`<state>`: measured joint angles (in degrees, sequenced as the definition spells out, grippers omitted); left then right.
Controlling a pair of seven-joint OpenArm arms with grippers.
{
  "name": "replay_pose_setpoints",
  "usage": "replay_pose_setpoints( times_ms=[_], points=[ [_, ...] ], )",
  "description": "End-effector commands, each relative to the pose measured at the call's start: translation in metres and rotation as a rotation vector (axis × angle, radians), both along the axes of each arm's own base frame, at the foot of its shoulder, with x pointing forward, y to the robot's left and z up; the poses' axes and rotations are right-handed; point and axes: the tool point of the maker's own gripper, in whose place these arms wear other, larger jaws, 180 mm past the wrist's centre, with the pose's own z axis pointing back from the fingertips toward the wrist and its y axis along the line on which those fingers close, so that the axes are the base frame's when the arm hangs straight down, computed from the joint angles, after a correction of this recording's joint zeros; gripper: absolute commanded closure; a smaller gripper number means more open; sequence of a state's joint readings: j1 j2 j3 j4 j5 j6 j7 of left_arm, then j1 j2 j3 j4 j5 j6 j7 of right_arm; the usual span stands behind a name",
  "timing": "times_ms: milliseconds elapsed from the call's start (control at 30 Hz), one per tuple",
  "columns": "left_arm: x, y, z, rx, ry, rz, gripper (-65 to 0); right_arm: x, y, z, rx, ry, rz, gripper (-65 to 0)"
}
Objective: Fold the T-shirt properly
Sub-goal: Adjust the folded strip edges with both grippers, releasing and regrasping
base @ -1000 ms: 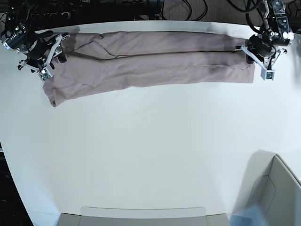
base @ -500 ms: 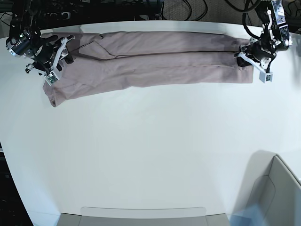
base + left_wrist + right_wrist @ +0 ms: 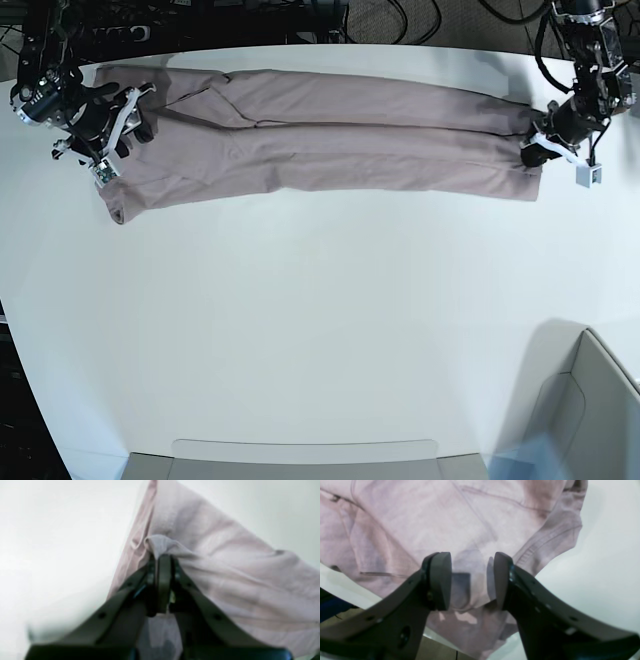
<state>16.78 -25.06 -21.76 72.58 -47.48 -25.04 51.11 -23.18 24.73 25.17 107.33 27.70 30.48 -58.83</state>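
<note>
The mauve-pink T-shirt (image 3: pixel 330 140) lies as a long narrow strip across the far part of the white table (image 3: pixel 320 330). My left gripper (image 3: pixel 545 148) is at the strip's right end. In the left wrist view it (image 3: pixel 161 557) is shut on a pinched ridge of the T-shirt (image 3: pixel 225 575), which drapes away from it. My right gripper (image 3: pixel 120 135) is at the strip's left end. In the right wrist view it (image 3: pixel 470 580) is open, its pads (image 3: pixel 441 577) apart well above the T-shirt (image 3: pixel 470 517), near a ribbed hem.
A grey bin (image 3: pixel 590 400) stands at the front right corner. A flat grey tray edge (image 3: pixel 300 455) lies along the front. Dark cables and gear (image 3: pixel 330 15) run behind the table's far edge.
My left gripper has come down with the shirt's right end. My right gripper has shifted slightly inward over the left end.
</note>
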Motion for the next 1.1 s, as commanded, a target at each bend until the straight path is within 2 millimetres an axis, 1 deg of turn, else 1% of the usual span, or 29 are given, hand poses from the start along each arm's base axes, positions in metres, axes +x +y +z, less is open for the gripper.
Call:
replay_pose_setpoints(
  times_ms=[0, 67, 100, 200, 267, 467, 567, 600, 633, 700, 733, 900, 1000, 1067],
  points=[
    [-0.055, 0.02, -0.028, 0.086, 0.241, -0.023, 0.0, 0.01, -0.003, 0.012, -0.001, -0.047, 0.006, -27.4],
    [-0.055, 0.036, -0.019, 0.093, 0.214, 0.014, 0.0, 0.014, -0.003, 0.014, 0.0, -0.061, 0.003, -27.4],
    [-0.058, 0.042, -0.017, 0.099, 0.21, 0.034, 0.0, 0.015, -0.003, 0.015, 0.0, -0.062, 0.003, -27.4],
    [-0.056, 0.056, -0.01, 0.13, 0.206, 0.029, 0.0, 0.015, -0.003, 0.015, 0.0, -0.064, 0.003, -27.4],
    [-0.052, 0.057, -0.007, 0.138, 0.196, 0.021, 0.0, 0.016, -0.003, 0.016, 0.0, -0.066, 0.004, -27.4],
    [-0.016, 0.053, 0.029, 0.21, 0.072, -0.042, -0.5, 0.019, -0.001, 0.018, 0.0, -0.073, 0.008, -27.4],
    [-0.018, 0.049, 0.04, 0.241, 0.056, -0.076, -11.1, 0.019, -0.002, 0.018, -0.001, -0.075, 0.006, -27.4],
    [-0.015, 0.047, 0.046, 0.256, 0.039, -0.091, -14.0, 0.019, -0.003, 0.018, -0.002, -0.075, 0.006, -27.4],
    [-0.014, 0.045, 0.053, 0.271, 0.025, -0.107, -15.5, 0.019, -0.003, 0.018, -0.002, -0.075, 0.006, -27.4],
    [-0.009, 0.041, 0.064, 0.296, -0.002, -0.131, -15.7, 0.019, -0.002, 0.018, -0.002, -0.073, 0.007, -27.4],
    [-0.011, 0.043, 0.066, 0.306, 0.011, -0.127, -15.8, 0.018, -0.001, 0.017, -0.002, -0.07, 0.01, -27.4],
    [-0.014, 0.059, 0.072, 0.391, 0.069, -0.041, -16.0, 0.018, 0.0, 0.016, 0.0, -0.067, 0.012, -27.4],
    [-0.015, 0.059, 0.072, 0.392, 0.074, -0.04, -16.0, 0.019, 0.0, 0.017, 0.0, -0.07, 0.012, -27.4],
    [-0.014, 0.064, 0.073, 0.402, 0.079, -0.044, -16.6, 0.019, -0.001, 0.017, -0.001, -0.068, 0.011, -27.4]
  ],
)
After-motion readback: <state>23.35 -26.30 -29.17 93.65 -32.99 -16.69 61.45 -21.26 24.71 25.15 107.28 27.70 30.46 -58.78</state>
